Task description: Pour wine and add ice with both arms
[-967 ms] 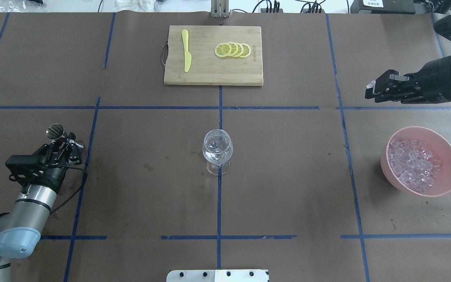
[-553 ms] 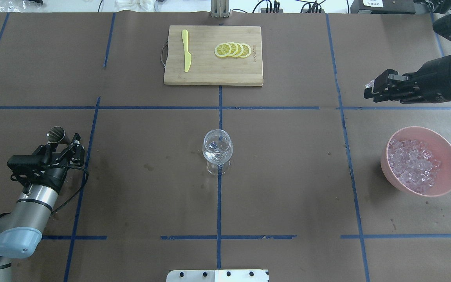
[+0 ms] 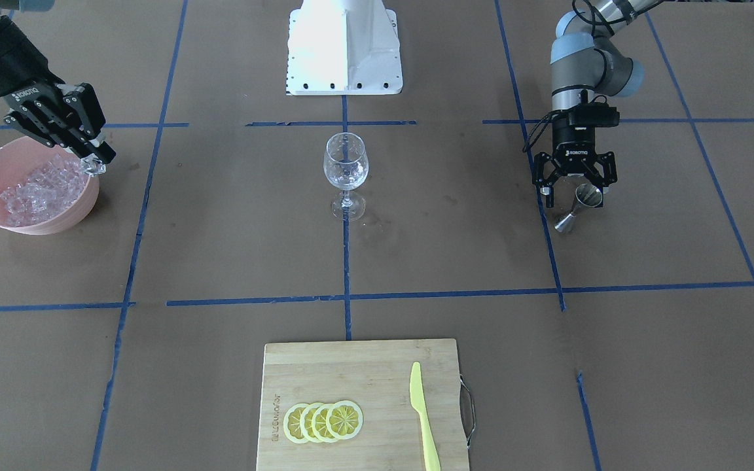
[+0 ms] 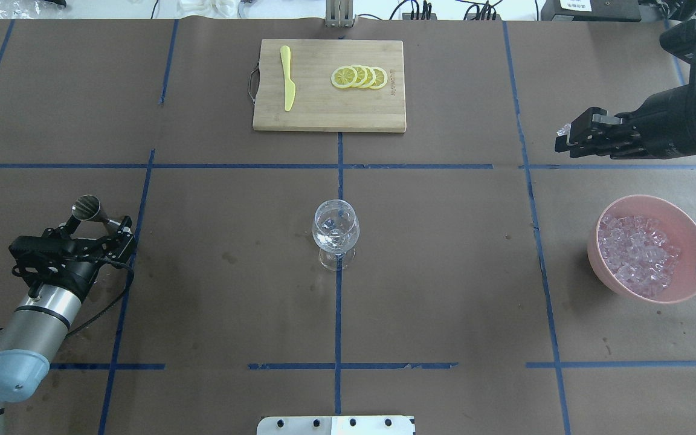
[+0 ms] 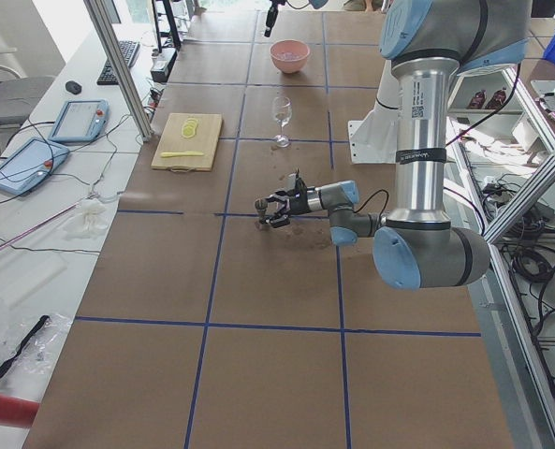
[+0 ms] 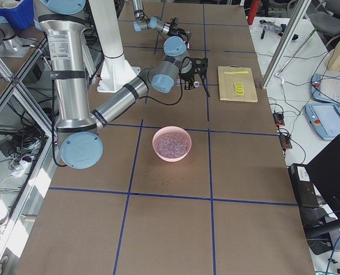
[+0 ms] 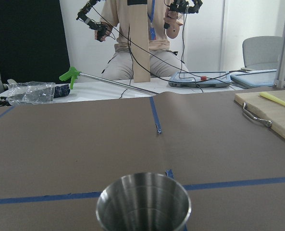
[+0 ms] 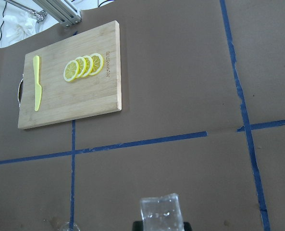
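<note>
Nearest to me, on the operators' side of the brown-papered table (image 3: 154, 366), lies a bamboo cutting board (image 3: 370, 369). It carries four overlapping lemon slices (image 3: 323, 420) and a yellow plastic knife (image 3: 423, 415) lying apart from them. Farther in, on the middle blue tape line, a clear wine glass (image 3: 345, 171) stands upright, well apart from both arms. About level with it on the robot's left side, the left gripper (image 3: 573, 195) points mostly sideways, low over the table. Its jaws are spread wide and grip nothing. A small steel jigger (image 3: 575, 209) stands on the paper right at its fingertips, its rim filling the bottom of the left wrist view. Across the table, on the robot's right side, the right gripper (image 3: 97, 159) hangs in the air with its fingers pinched together on a single clear ice cube (image 3: 91, 166). Below and beside it a pink bowl (image 3: 56, 222) sits on the table, holding the rest of the ice (image 3: 40, 190) in a whitish heap. Farthest off stands the robot's white pedestal (image 3: 344, 46).
</note>
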Motion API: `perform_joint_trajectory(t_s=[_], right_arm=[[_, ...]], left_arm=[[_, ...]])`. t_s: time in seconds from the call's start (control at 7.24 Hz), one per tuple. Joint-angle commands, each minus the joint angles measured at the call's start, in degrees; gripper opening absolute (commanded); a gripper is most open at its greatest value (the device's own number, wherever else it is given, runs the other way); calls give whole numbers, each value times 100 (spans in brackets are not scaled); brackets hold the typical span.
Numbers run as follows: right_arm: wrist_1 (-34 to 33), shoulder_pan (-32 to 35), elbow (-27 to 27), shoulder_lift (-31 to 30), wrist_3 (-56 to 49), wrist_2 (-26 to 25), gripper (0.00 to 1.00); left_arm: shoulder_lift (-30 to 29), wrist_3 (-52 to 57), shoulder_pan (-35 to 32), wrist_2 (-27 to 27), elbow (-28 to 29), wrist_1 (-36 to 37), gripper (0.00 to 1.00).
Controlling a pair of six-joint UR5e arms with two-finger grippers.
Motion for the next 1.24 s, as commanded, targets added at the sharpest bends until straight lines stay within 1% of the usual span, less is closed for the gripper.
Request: perform_joint_trajectory(t_s=[0.0,0.14,0.41,0.55,0.83,0.97,1.11], right_arm=[[-40,-41,-1,147,0,-7,0],[-31,-59,-1,166,0,-7,0],[-66,-278,-45,463,9,-15,0],[-310,-444,-63,821,209,-24,0],[-1126,-874,-71,1761,535,-59,0],[-1321,-1129,-89,2052,658,-129,0],[-1402,-1514,-150,2308,816,-426,0]], left_arm=[[389,47,-7,-798,-317,15,100],[661,38,1,-1219,-833,241,100],[899,20,1,-2124,-1328,594,100],[1040,-6,1,-2512,-1530,647,100],[1155,-15,-7,-2970,-1777,744,100],[1225,-6,-51,-3251,-2266,1380,100],[1226,-15,-77,-3567,-2714,1969,100]])
